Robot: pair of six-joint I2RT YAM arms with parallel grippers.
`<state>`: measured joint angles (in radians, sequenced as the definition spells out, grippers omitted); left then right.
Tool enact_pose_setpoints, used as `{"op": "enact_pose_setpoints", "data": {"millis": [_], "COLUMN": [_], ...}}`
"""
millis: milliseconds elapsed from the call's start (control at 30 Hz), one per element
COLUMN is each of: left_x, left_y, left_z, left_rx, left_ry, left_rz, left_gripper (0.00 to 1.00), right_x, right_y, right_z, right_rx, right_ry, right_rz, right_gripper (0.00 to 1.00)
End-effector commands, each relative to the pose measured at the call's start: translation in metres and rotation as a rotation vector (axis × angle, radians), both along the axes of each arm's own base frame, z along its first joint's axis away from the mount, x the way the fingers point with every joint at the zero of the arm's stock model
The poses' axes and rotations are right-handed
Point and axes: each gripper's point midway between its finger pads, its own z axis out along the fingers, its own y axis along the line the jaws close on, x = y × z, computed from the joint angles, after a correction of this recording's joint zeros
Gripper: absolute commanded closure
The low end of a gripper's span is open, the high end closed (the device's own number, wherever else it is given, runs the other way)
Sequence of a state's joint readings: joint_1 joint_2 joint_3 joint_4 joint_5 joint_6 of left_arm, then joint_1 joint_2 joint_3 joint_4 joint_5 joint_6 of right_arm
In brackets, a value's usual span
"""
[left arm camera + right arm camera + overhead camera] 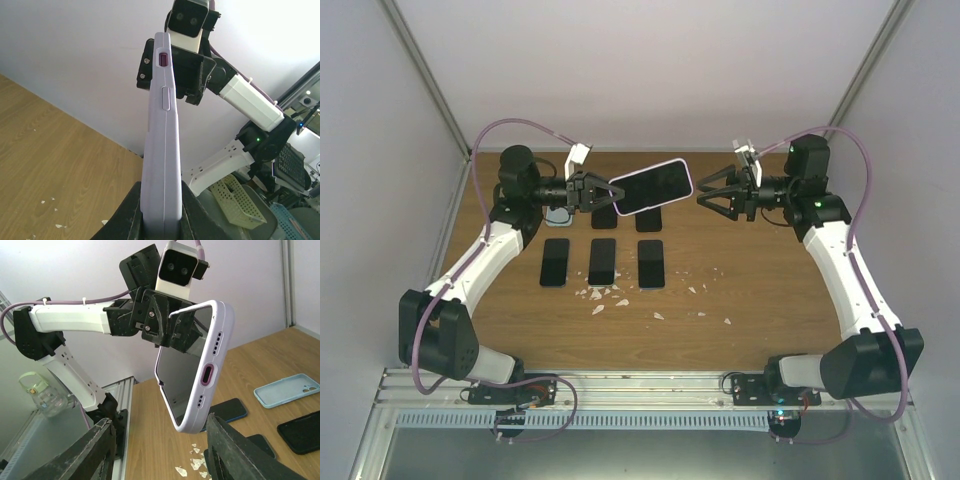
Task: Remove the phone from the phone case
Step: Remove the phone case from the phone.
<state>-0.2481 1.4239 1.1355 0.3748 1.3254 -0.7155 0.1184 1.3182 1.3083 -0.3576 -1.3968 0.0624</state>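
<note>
Left gripper (600, 190) is clamped tight on one end of the lilac phone case (653, 187), held up over the table (760, 290); the phone (177, 375) seems seated inside. Right gripper (705, 199) stands half open just beside the free end

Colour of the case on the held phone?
Pale lilac case, with a darker purple ring round the port. Shows best in the right wrist view.
</note>
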Motion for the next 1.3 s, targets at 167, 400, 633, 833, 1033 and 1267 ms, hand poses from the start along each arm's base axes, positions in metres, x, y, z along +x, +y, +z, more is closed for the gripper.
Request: {"op": "enact_pose_setpoints", "data": {"millis": [167, 400, 633, 833, 1033, 1267], "left_x": [-0.015, -0.018, -0.024, -0.030, -0.033, -0.037], "left_y": [0.000, -0.001, -0.002, -0.001, -0.001, 0.000], "left_z": [0.026, 0.026, 0.026, 0.028, 0.029, 0.029], "left_rx": [-0.041, -0.041, -0.046, -0.055, -0.062, -0.066], "left_ry": [-0.128, -0.125, -0.125, -0.114, -0.110, -0.115], "left_rz": [-0.004, -0.011, -0.038, -0.064, -0.081, -0.092], "left_gripper": [1.00, 1.00, 1.00, 1.00, 1.00, 1.00], "right_x": [0.001, 0.008, 0.015, 0.019, 0.020, 0.020], "right_y": [0.009, 0.010, 0.009, 0.008, 0.005, 0.004], "right_z": [-0.002, -0.010, -0.014, -0.019, -0.021, -0.022], "right_rx": [-0.005, -0.024, -0.041, -0.055, -0.056, -0.053], "right_ry": [0.008, 0.012, 0.012, 0.013, 0.016, 0.019], "right_rz": [0.011, -0.020, -0.056, -0.079, -0.087, -0.085], "right_gripper": [0.55, 0.63, 0.71, 0.78, 0.81, 0.82]}}
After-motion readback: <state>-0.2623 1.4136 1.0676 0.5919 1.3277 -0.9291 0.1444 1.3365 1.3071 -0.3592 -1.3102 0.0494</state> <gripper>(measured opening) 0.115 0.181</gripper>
